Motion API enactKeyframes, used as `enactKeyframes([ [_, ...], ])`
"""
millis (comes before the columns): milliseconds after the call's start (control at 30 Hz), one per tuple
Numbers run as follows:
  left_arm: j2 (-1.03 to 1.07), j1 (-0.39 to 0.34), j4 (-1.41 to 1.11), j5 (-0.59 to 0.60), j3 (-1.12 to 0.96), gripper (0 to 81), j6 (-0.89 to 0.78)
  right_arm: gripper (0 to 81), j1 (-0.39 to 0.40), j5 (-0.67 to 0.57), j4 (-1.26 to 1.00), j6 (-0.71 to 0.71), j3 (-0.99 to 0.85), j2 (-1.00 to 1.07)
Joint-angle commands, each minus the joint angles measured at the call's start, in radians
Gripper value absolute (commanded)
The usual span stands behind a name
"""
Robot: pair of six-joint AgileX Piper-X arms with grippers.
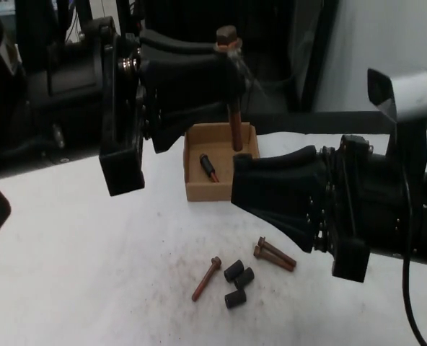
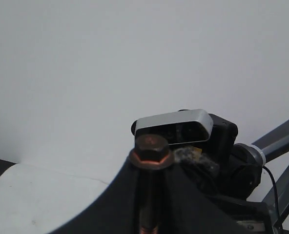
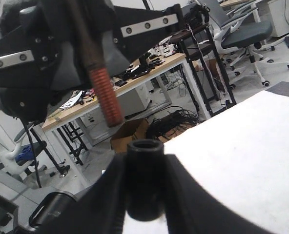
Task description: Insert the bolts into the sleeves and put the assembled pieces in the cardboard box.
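My left gripper (image 1: 231, 79) is raised over the cardboard box (image 1: 195, 189), shut on a copper bolt (image 1: 235, 119) that hangs upright, head (image 2: 152, 152) on top. In the left wrist view the fingers (image 2: 183, 204) clamp its shaft. My right gripper (image 3: 144, 200) is shut on a black sleeve (image 3: 144, 183) held with its opening upward. The bolt's threaded end (image 3: 106, 100) hangs just above and slightly to one side of that opening, not touching it. In the high view the right gripper (image 1: 241, 171) sits below the bolt, at the box's near right corner.
One assembled piece (image 1: 210, 168) lies inside the box. On the white bench in front lie a single bolt (image 1: 206, 279), two bolts side by side (image 1: 275, 254) and three loose black sleeves (image 1: 237, 282). The bench's left part is bare.
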Motion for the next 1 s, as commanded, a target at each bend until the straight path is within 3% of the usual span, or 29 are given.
enactKeyframes([
  [0,-0.001,-0.005,0.015,-0.019,-0.004,0.0,0.002,0.6,0.002,-0.013,-0.019,0.007,-0.003,-0.001],
  [267,-0.001,-0.005,0.102,-0.017,-0.004,0.0,0.073,0.6,0.002,-0.008,0.087,-0.097,-0.003,0.004],
  [767,-0.001,-0.005,0.102,-0.019,-0.004,0.0,0.093,0.6,0.002,-0.002,0.022,-0.112,-0.003,0.004],
  [967,-0.001,-0.005,0.102,-0.019,-0.004,0.0,0.093,0.6,0.002,0.013,0.010,-0.278,-0.003,0.004],
])
